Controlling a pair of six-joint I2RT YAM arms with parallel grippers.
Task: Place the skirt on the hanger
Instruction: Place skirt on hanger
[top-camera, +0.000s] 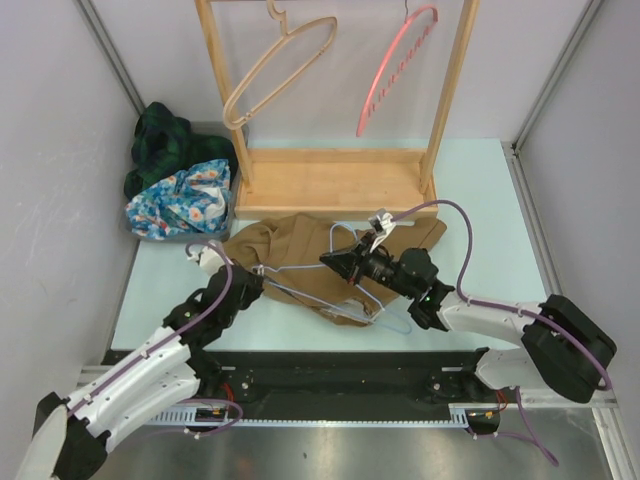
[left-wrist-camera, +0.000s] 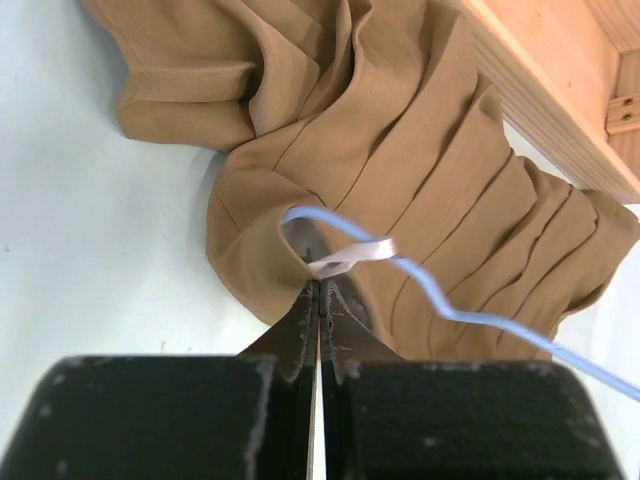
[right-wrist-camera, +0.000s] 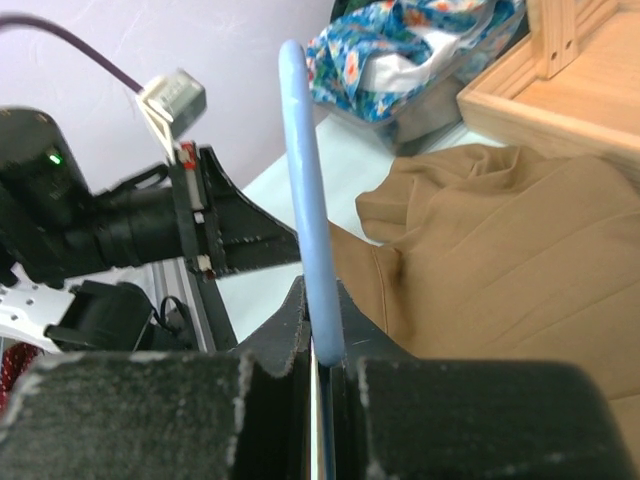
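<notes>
a tan pleated fabric skirt (top-camera: 290, 250) lies crumpled on a pale green table (top-camera: 170, 290), just in front of the base of a light wooden clothes rack (top-camera: 330, 180). a light blue wire hanger (right-wrist-camera: 303, 170) crosses the skirt. the left gripper (left-wrist-camera: 320, 290) has its jaws pressed together on the skirt's near edge, where the cloth puckers. a small white ribbon loop (left-wrist-camera: 350, 255) sits at its fingertips, and we cannot tell whether it is pinched too. the right gripper (right-wrist-camera: 322, 335) is clamped on the hanger's wire, over the skirt's middle. a tan wooden hanger (top-camera: 230, 115) and a pink hanger (top-camera: 380, 70) hang on the rack. at the far left, a blue floral cloth (top-camera: 185, 200) and a dark green cloth (top-camera: 160, 140) sit heaped.
</notes>
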